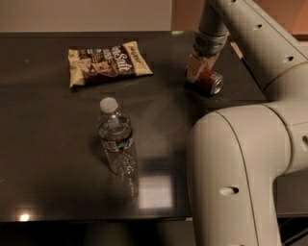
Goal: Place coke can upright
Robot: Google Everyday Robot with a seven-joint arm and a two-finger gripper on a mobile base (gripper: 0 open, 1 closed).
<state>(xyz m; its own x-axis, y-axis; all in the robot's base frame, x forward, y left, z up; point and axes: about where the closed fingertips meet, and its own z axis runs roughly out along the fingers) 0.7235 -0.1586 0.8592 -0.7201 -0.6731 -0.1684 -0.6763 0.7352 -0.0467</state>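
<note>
- An office or break-room setting is suggested.
- A dark glossy tabletop (57, 158) is seen under a plain pale wall (86, 14).
- A yellow-and-brown snack bag (108, 62) and a clear plastic water bottle (118, 141) are set out on it.
- The gripper (201, 75) is held at the tabletop's far right.

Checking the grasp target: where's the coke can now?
Camera view: the coke can lies on its side, far right on the table, right of the snack bag; the gripper is at its left end.
</note>
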